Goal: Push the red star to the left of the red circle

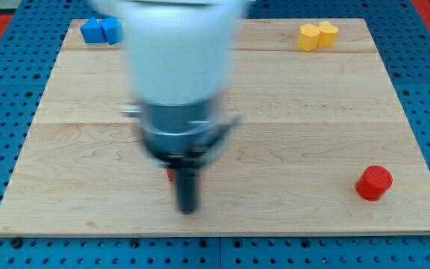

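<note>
Sitting near the worktop's (290, 217) bottom edge, my tip (187, 210) was blurry, with a sliver of red, probably the red star (169, 175), touching its left side. Red circle (373, 183) sat by the right edge. Blue blocks (100, 31) and yellow blocks (317, 35) were in the far corners.

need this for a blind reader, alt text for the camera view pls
My tip rests low on a wooden board, almost hiding a red block at its left. A red circle sits right; blue blocks and yellow blocks sit at top.
</note>
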Available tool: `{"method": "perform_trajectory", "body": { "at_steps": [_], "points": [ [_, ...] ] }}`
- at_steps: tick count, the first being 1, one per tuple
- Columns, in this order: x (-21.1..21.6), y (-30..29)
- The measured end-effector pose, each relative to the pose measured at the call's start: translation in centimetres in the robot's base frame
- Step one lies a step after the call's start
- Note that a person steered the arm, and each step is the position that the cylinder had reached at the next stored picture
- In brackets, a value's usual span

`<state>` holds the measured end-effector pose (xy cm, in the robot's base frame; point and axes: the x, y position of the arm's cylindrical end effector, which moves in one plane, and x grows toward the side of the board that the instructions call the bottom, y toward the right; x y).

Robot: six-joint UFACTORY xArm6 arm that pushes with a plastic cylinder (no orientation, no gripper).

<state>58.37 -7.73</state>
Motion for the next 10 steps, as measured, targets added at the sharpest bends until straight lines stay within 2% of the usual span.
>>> {"method": "perform_trajectory", "body": {
  "at_steps": [1, 2, 4, 5, 6, 7, 10],
  "points": [
    [-3.9, -6.6],
    [-8.3, -5.3],
    [-3.3, 8.6],
    [-3.0, 3.6],
    [0.0, 1.8],
    [0.9, 3.7],
    [-1.3, 14.9]
  ]
}}
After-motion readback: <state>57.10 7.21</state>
